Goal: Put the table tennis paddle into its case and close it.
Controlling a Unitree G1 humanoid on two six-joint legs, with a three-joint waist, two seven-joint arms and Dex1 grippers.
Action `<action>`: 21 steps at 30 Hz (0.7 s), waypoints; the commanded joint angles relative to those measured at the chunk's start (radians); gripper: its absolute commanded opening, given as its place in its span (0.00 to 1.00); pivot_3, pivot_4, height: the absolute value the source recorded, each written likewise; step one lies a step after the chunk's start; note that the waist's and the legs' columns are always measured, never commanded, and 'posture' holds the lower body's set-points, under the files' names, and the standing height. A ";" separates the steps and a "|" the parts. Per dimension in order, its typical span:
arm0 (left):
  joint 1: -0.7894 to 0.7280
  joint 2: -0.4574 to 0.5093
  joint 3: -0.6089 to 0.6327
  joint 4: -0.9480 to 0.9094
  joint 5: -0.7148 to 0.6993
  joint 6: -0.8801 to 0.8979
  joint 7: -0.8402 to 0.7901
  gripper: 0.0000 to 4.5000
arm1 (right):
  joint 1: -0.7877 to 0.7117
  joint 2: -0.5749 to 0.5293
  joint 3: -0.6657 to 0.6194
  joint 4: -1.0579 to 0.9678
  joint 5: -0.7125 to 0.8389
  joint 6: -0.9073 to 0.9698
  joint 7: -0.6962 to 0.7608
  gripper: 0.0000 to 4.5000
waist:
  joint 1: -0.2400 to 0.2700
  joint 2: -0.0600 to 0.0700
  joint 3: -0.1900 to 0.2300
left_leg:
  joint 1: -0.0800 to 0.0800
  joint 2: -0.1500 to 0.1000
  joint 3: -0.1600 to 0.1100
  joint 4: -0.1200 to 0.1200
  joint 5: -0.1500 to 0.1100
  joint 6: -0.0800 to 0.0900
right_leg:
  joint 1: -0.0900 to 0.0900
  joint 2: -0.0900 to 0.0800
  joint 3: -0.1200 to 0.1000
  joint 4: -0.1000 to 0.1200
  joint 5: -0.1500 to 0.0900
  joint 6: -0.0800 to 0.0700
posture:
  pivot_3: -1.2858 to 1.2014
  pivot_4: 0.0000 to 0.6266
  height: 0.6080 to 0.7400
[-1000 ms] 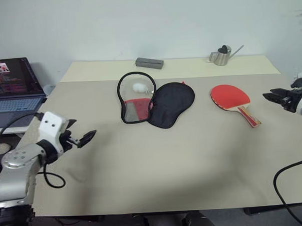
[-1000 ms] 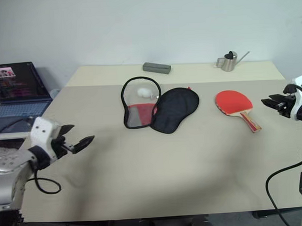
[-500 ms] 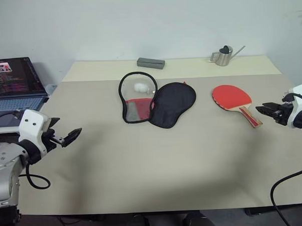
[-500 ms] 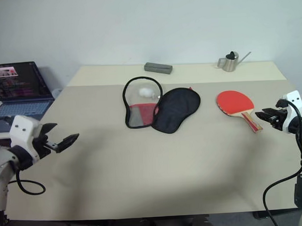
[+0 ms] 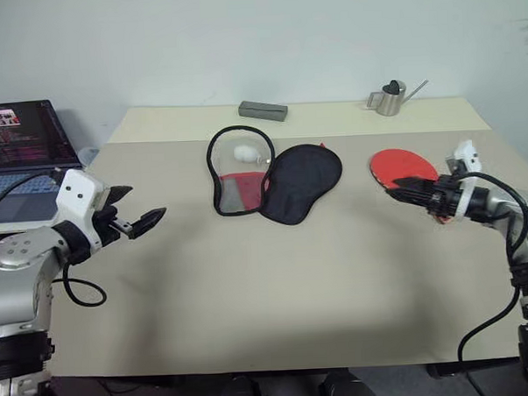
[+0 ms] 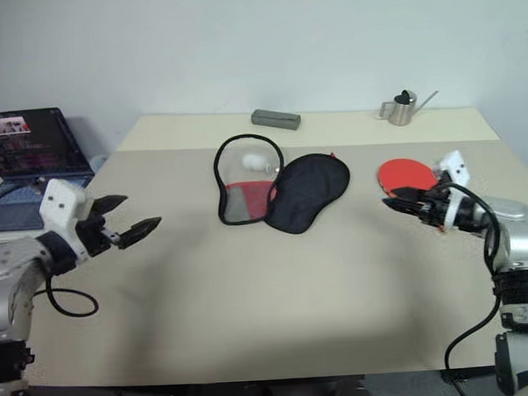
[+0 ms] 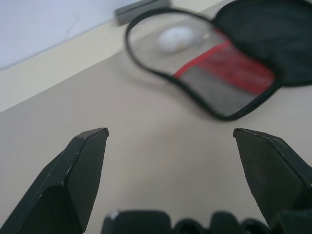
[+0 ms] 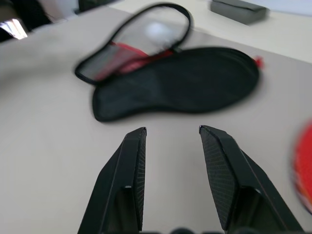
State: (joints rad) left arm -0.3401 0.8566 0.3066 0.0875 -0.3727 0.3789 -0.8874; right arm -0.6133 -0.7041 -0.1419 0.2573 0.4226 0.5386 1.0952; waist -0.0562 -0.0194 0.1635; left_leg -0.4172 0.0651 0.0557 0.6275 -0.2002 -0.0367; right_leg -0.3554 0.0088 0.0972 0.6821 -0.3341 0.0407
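Note:
The case (image 5: pixel 303 183) lies unzipped at the table's middle. Its black half is spread flat. Its mesh-and-red half (image 5: pixel 239 171) stands beside it with the white charm (image 5: pixel 244 152) inside. The table tennis paddle (image 5: pixel 401 165) lies to the right, red face up, with its handle hidden behind my right hand. My right gripper (image 5: pixel 398 186) hovers at the near edge of the paddle's face and points toward the case. It is open and holds nothing. My left gripper (image 5: pixel 140 208) is wide open above the left side of the table, well short of the case (image 7: pixel 222 73).
An open laptop (image 5: pixel 21 143) sits on a lower surface at the left. A grey box (image 5: pixel 262 110) and a small metal watering can (image 5: pixel 388 97) stand along the back strip of the table (image 5: pixel 277 285). Cables hang from both wrists.
My right gripper has swung left from the table's right edge to the paddle, now covering its handle. My left gripper has risen a little and edged toward the case.

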 commanded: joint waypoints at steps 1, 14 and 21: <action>-0.053 0.023 -0.019 -0.057 -0.074 0.042 -0.091 1.00 | -0.015 0.020 -0.007 -0.086 0.048 0.085 -0.046 0.42 | 0.000 0.000 0.000 | 0.000 0.000 0.000 0.000 0.000 0.000 | 0.000 0.000 0.000 0.000 0.000 0.000 | 0.52 0.24 1.00; -0.203 0.153 -0.036 0.021 -0.180 0.166 -0.354 1.00 | -0.106 0.048 0.033 -0.114 0.044 0.288 -0.187 0.42 | -0.002 -0.001 0.001 | -0.002 0.000 0.000 -0.001 0.000 0.000 | -0.004 0.004 0.000 0.000 0.000 0.000 | 0.52 0.24 1.00; -0.222 0.153 -0.054 0.036 -0.166 0.148 -0.381 1.00 | -0.140 0.161 0.120 -0.113 0.028 0.328 -0.237 0.42 | -0.003 -0.001 0.001 | -0.005 0.000 0.000 0.000 0.000 0.000 | -0.008 0.004 0.002 0.002 0.000 0.000 | 0.52 0.24 1.00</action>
State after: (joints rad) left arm -0.5344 0.9908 0.2373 0.1294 -0.5331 0.5391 -1.2609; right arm -0.7237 -0.5507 -0.0249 0.1723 0.4532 0.8976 0.8658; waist -0.0593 -0.0203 0.1641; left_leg -0.4246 0.0647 0.0557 0.6275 -0.2001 -0.0366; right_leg -0.3659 0.0131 0.0990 0.6846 -0.3342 0.0405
